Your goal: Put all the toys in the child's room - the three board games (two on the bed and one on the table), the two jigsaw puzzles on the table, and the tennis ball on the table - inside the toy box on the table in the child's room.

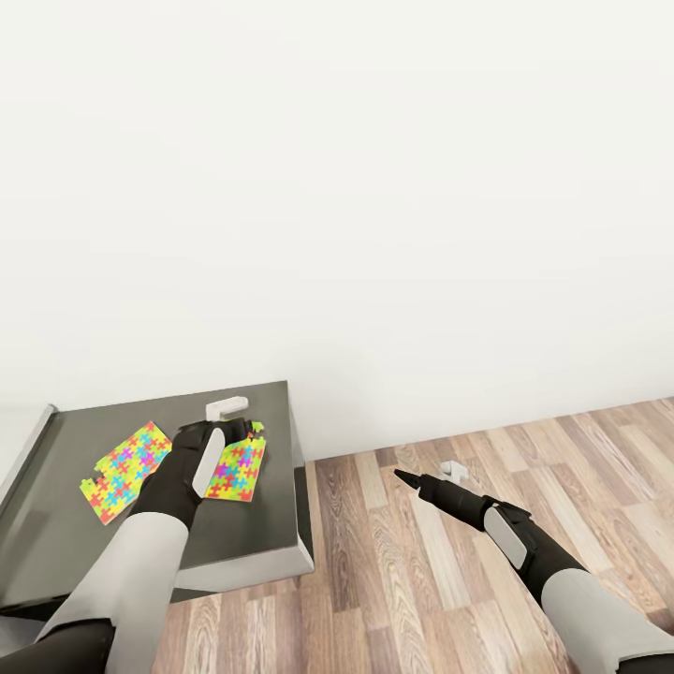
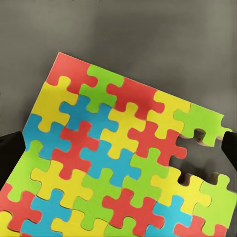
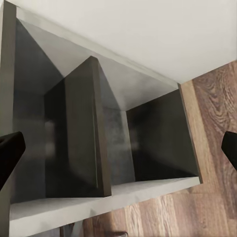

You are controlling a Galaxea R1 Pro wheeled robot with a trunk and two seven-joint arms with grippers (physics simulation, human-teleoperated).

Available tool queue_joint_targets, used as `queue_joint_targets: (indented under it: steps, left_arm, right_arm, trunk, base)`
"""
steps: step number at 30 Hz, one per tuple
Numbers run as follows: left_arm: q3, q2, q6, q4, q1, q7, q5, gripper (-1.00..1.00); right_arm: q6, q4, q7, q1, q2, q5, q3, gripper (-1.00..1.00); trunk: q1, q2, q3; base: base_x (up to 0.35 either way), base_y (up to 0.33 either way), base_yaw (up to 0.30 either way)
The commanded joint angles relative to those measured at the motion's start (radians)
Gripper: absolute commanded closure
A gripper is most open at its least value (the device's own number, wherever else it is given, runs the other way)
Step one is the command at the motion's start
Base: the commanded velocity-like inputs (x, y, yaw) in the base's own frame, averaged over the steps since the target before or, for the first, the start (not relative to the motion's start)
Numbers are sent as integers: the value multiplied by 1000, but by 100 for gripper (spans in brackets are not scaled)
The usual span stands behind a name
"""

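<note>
- Left hand hangs released over one jigsaw puzzle on the dark surface — poised for pickup.
- Right hand — released, idle over the floor.

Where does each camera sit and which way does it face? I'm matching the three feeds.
Head view: from the robot's head, forward and down at the dark cabinet top, wall and floor; both arms show, left gripper over the right jigsaw puzzle.
Left wrist view: on the left arm, looking at that jigsaw puzzle; dark fingertips at the edges.
Right wrist view: on the right arm, facing the cabinet's open shelves; fingertips spread.
Shared: head and left wrist views show the same puzzle.
</note>
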Motion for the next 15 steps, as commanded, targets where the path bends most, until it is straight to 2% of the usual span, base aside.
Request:
queue_joint_targets:
  steps: [1, 15]
  left_arm:
    - [2, -1, 4, -1, -1, 7, 11, -100]
    - [4, 3, 4, -1, -1, 9, 9, -100]
  right_arm:
    - [7, -1, 0, -1, -1, -10, 5, -100]
    - [7, -1, 0, -1, -1, -10, 5, -100]
  trunk:
    - [1, -2, -2]
    - [1, -2, -2]
  base:
    - [1, -1, 0]
    - [70, 72, 0]
